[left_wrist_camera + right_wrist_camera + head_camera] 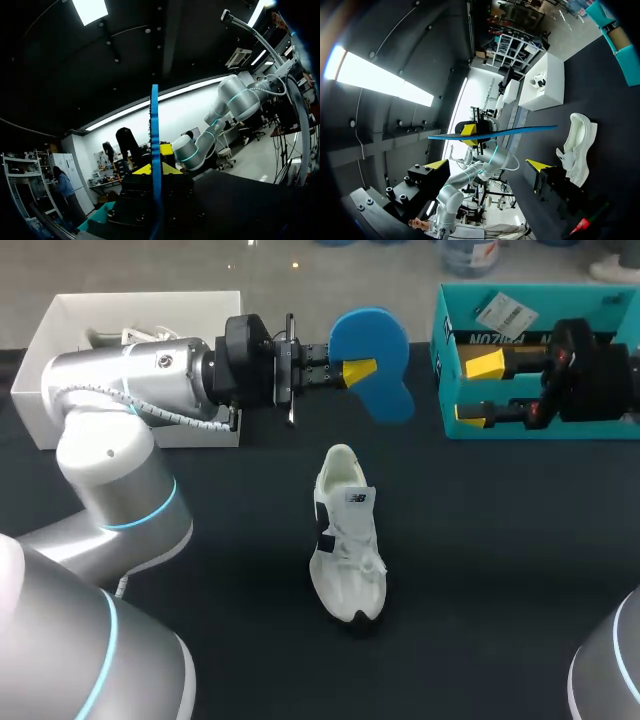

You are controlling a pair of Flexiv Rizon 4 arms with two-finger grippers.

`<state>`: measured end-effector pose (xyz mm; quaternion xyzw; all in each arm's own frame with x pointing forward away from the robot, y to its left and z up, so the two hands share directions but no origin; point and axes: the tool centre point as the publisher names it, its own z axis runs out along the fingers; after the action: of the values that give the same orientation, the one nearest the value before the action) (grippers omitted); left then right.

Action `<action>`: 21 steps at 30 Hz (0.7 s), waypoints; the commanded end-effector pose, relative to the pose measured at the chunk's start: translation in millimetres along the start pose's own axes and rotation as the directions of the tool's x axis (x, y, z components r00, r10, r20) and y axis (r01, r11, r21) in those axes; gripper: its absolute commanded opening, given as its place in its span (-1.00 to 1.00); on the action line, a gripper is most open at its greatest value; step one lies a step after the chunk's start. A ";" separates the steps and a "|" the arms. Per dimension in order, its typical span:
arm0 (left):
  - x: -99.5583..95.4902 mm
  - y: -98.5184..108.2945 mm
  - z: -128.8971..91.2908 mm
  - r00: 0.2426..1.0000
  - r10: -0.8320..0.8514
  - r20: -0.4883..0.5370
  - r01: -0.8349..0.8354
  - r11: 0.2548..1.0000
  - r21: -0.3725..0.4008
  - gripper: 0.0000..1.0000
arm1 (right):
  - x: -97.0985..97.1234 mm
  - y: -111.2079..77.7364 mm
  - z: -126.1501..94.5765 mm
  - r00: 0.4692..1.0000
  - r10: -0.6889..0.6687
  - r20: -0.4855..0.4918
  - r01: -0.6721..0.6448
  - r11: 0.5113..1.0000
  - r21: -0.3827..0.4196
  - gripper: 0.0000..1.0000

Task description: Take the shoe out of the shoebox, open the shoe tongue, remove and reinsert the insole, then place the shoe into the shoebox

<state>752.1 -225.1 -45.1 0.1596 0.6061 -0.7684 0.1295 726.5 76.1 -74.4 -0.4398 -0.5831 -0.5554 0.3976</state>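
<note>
Just beside the white box [40,350], the left gripper [350,372] pinches the blue insole [372,340], its far finger apparently hidden behind. The shoe [345,540] sits mid-table. The right gripper [478,390] gapes wide and empty over the teal shoebox [442,335], partly masking it.
</note>
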 end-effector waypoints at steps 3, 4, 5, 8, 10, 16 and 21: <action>-15.7 18.7 0.3 0.932 0.354 -0.073 -0.354 0.935 0.008 -1.00 | -0.1 -0.4 1.3 1.000 0.000 0.001 0.000 1.000 -0.002 1.00; -17.4 20.0 -0.9 0.911 0.403 -0.082 -0.405 0.914 -0.002 -1.00 | -0.1 -0.4 1.3 1.000 0.000 0.001 0.000 1.000 -0.002 1.00; -19.4 20.7 -1.7 0.896 0.435 -0.091 -0.438 0.899 -0.008 -1.00 | -0.1 -0.4 1.3 1.000 0.000 0.001 0.000 1.000 -0.002 1.00; -23.1 19.7 -3.7 0.858 0.504 -0.100 -0.508 0.861 -0.027 -1.00 | -0.1 -0.4 1.3 1.000 0.000 0.001 0.000 1.000 -0.002 1.00; -25.0 18.1 -5.4 0.847 0.524 -0.087 -0.529 0.847 -0.046 -1.00 | -0.1 -0.4 1.3 1.000 0.000 0.001 0.000 1.000 -0.002 1.00; -25.5 16.7 -6.3 0.853 0.516 -0.075 -0.521 0.851 -0.064 -1.00 | -0.1 -0.4 1.3 1.000 0.000 0.001 0.000 1.000 -0.002 1.00; -25.5 16.7 -6.3 0.853 0.516 -0.075 -0.521 0.851 -0.064 -1.00 | -0.1 -0.4 1.3 1.000 0.000 0.001 0.000 1.000 -0.002 1.00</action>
<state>784.6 -222.9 -50.2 0.3337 0.5756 -0.6748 0.3195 726.6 76.1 -73.9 -0.4397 -0.5832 -0.5555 0.3975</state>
